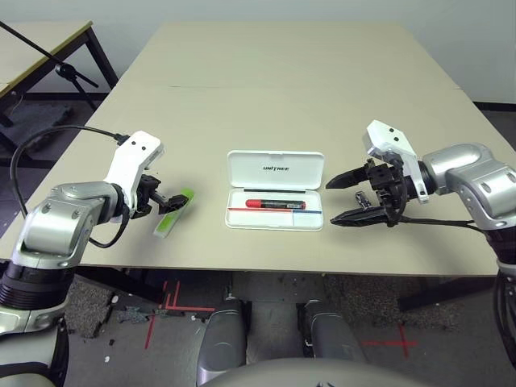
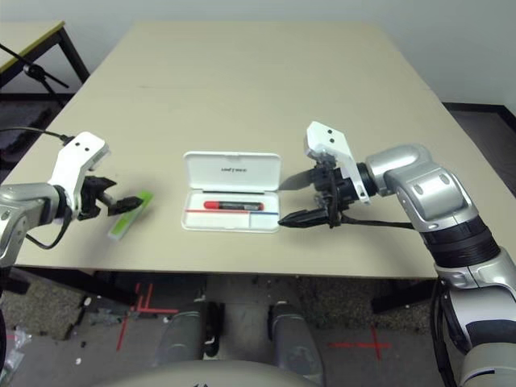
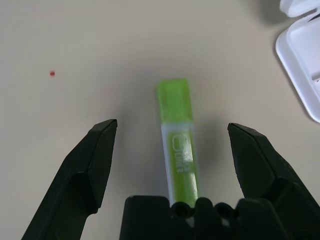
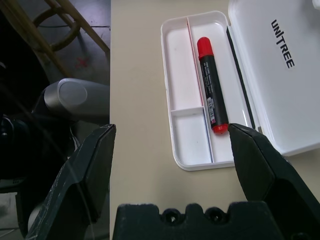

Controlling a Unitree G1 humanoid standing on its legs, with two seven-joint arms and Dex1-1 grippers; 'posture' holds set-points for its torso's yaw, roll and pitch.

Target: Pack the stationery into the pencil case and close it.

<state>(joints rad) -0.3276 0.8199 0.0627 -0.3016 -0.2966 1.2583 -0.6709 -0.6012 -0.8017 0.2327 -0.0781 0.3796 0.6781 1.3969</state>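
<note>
Lime green is what catches my eye first on the left: the highlighter [image 1: 174, 212] lies flat on the beige table [image 1: 306, 89], slanted, well apart from the pencil case [image 1: 275, 190], and my left gripper [image 1: 167, 201] hangs just over its far, capped half with the fingers spread wide and nothing between them. From the head the black fingers cover part of the pen, so I can't judge there whether they touch it; my left wrist camera shows the highlighter [image 3: 179, 160] running up the middle of the gap with tabletop showing on both sides, its near end cut off behind the gripper's base. In the middle, the pencil case sits open, lid leaning back with its lettering up, and the red-and-black marker [image 1: 275, 204] rests in the long compartment against the hinge side. My right wrist view adds what the head misses: a small divided pocket at one end of the tray, bare and white. On the right, my right gripper [image 1: 345, 197] hovers just beside the case, pointing toward it, fingers fully apart and holding nothing. Beyond the table, a second table [image 1: 40, 40] stands at far left, over a dark floor [image 1: 169, 310] with red tape marks, probably positioning crosses.
</note>
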